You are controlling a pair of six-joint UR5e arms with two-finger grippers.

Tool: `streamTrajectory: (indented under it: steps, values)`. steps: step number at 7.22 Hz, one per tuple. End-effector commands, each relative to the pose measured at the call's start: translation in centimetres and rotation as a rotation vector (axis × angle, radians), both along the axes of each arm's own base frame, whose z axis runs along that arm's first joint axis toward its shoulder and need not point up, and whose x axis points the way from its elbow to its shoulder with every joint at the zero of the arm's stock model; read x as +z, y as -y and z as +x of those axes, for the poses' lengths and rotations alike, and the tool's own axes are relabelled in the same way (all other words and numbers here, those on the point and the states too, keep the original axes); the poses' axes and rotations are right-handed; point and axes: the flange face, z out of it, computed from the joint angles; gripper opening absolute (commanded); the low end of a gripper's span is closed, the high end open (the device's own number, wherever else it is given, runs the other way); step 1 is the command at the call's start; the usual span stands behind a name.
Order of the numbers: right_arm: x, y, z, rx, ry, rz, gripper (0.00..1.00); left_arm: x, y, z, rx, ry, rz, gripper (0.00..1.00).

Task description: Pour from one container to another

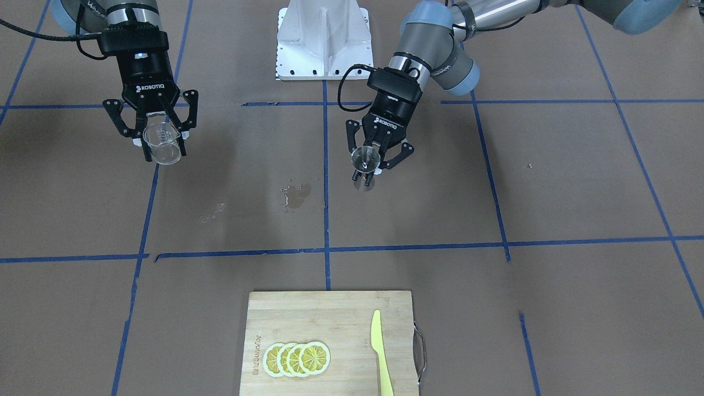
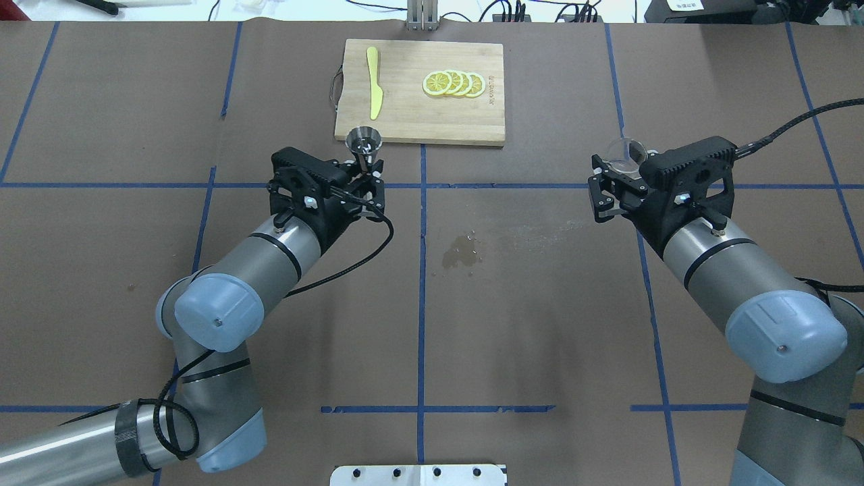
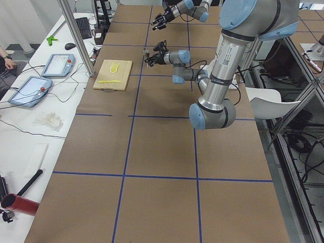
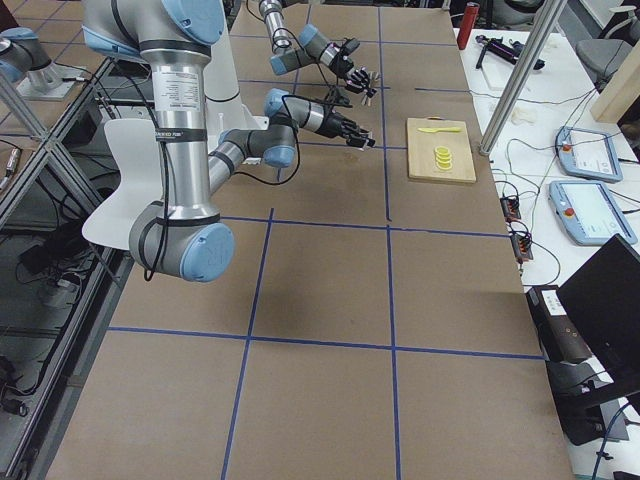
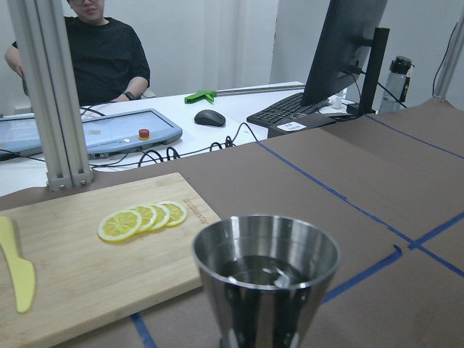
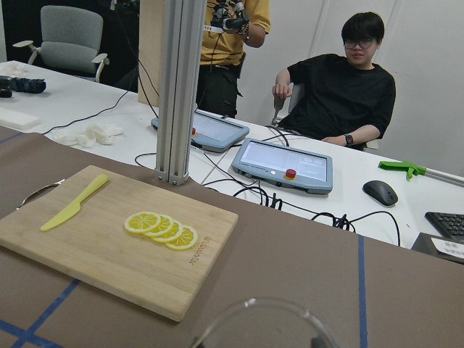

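My left gripper (image 1: pixel 366 171) is shut on the waist of the steel jigger (image 1: pixel 366 158), holding it upright above the table near the centre line. In the left wrist view the jigger (image 5: pixel 267 279) fills the lower middle, with dark liquid showing in its top cone. Far off to the other side, my right gripper (image 1: pixel 164 150) is shut on the clear glass measuring cup (image 1: pixel 160 138), also lifted and roughly upright. Only the cup's rim (image 6: pixel 264 322) shows at the bottom of the right wrist view. From overhead, the jigger (image 2: pixel 364 140) and cup (image 2: pixel 626 151) are well apart.
A wooden cutting board (image 1: pixel 341 308) at the operators' edge carries several lemon slices (image 1: pixel 297 358) and a yellow plastic knife (image 1: pixel 380 352). A wet patch (image 1: pixel 296 196) lies on the brown paper between the arms. The white robot base (image 1: pixel 324 41) is at the back.
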Motion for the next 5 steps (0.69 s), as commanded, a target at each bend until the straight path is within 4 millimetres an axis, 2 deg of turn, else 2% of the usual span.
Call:
streamTrajectory:
  steps: [1,3,4,5]
  values:
    - [2.1,-0.3,0.2,0.011,0.126,-0.115,0.00,5.7,0.5,-3.2,-0.146,-0.011,-0.085,0.00]
    - [5.9,-0.6,0.8,0.054,0.189,-0.230,0.00,11.5,0.2,-7.2,-0.221,0.006,-0.147,0.00]
    - [8.5,-0.6,2.4,0.084,0.139,-0.251,0.00,15.2,-0.6,-9.0,-0.238,-0.041,-0.220,0.00]
    - [9.1,0.2,3.0,0.112,0.138,-0.258,0.00,17.6,-1.8,-11.8,-0.249,-0.012,-0.237,0.00]
